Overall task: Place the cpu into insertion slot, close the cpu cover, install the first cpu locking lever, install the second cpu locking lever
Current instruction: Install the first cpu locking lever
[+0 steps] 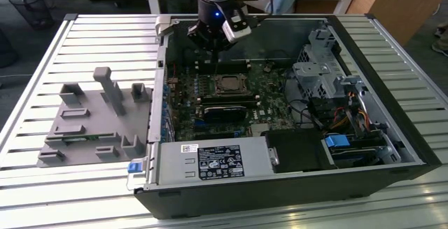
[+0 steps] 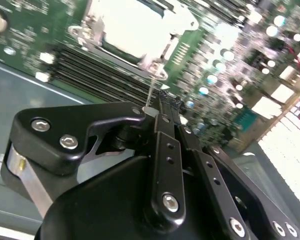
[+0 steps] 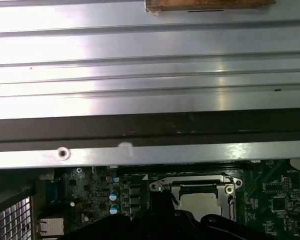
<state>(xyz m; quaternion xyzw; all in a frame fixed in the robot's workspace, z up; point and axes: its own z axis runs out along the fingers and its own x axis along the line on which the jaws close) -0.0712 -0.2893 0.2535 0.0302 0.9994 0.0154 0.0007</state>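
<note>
Silver cpu [image 1: 227, 84] sits flat in insertion slot [image 1: 215, 78], cpu cover [image 3: 196, 186] closed over it, mid-board.

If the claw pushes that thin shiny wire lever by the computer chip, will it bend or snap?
Probably it would flex a bit, not snap: the lever looks like thin springy metal wire. It seems smooth, so the claw might slip off. The cpu beside it looks flat and stiff.

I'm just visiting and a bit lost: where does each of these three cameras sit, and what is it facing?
Exterior view: off the arm, above, looking down into the open computer case; arm and claw show.
Second wrist view: on the arm, looking past the claw at the cpu.
First wrist view: on the arm, facing the case wall; dark claw parts at the edge.
Shared: the cpu and the green board.
</note>
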